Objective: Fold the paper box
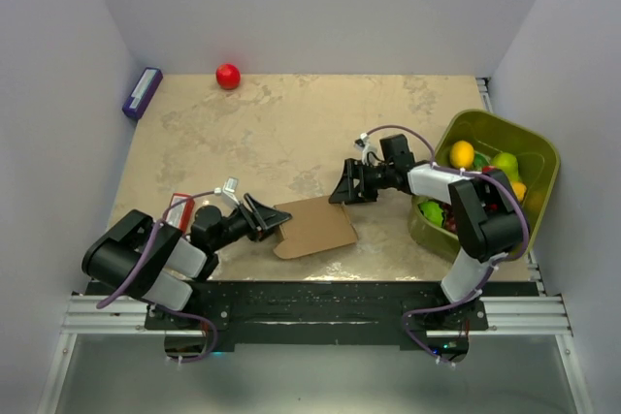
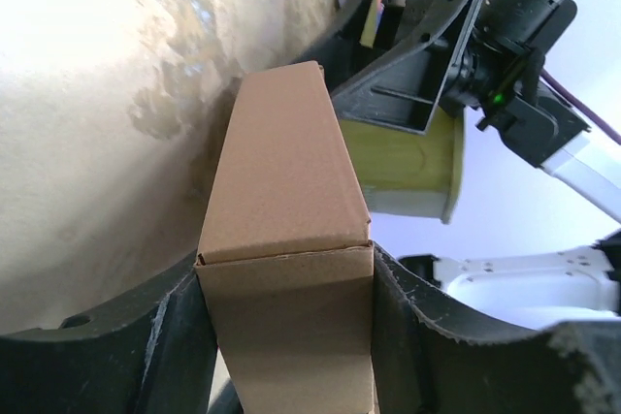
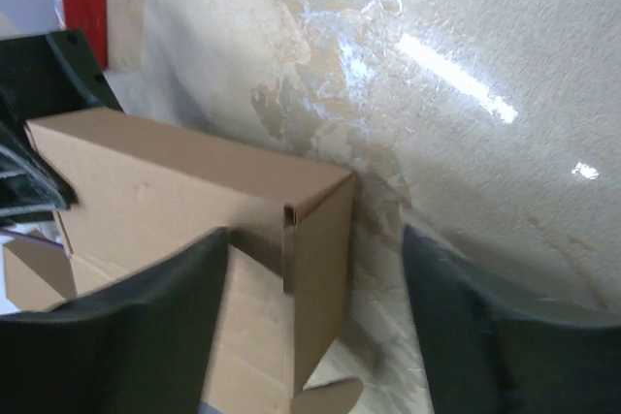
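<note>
Right now the paper box [image 1: 315,227] is lying close to the near edge of the surface [image 1: 291,133], about midway along it, between the two arms. The left arm's fingers [image 2: 417,336] are pressing on both sides of its left end, gripping it. The right arm's fingers [image 3: 485,336] are standing open at its far right corner, one by the cardboard, the other apart from it.

left arm [image 1: 146,259] low, reaching inward | left fingers [image 2: 417,336] clamped | right arm [image 1: 480,215] bent | right fingers [image 3: 485,336] spread
</note>
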Action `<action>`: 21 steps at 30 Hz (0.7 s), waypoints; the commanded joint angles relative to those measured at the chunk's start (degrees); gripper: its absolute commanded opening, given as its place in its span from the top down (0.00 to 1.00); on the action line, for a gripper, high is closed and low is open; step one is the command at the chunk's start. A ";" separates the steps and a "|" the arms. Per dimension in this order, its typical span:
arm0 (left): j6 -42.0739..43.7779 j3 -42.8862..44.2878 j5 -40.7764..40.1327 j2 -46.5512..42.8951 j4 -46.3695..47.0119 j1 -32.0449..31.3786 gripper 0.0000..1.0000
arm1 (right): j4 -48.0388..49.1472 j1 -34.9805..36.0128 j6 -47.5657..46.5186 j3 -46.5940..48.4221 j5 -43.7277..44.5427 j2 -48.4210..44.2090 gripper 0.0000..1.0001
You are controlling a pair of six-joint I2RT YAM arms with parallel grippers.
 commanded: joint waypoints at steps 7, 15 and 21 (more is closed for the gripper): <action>-6.37 -1.77 13.89 -6.60 1.90 9.30 0.83 | 5.70 -0.13 6.03 1.54 -5.69 -6.29 0.06; -7.50 0.53 16.88 -15.75 -8.41 11.77 0.83 | 16.69 -0.13 18.16 -2.50 -12.20 -10.33 0.03; -13.04 0.00 17.93 -14.35 -0.16 11.86 0.83 | 17.22 1.89 22.21 -2.68 -13.34 -11.30 0.03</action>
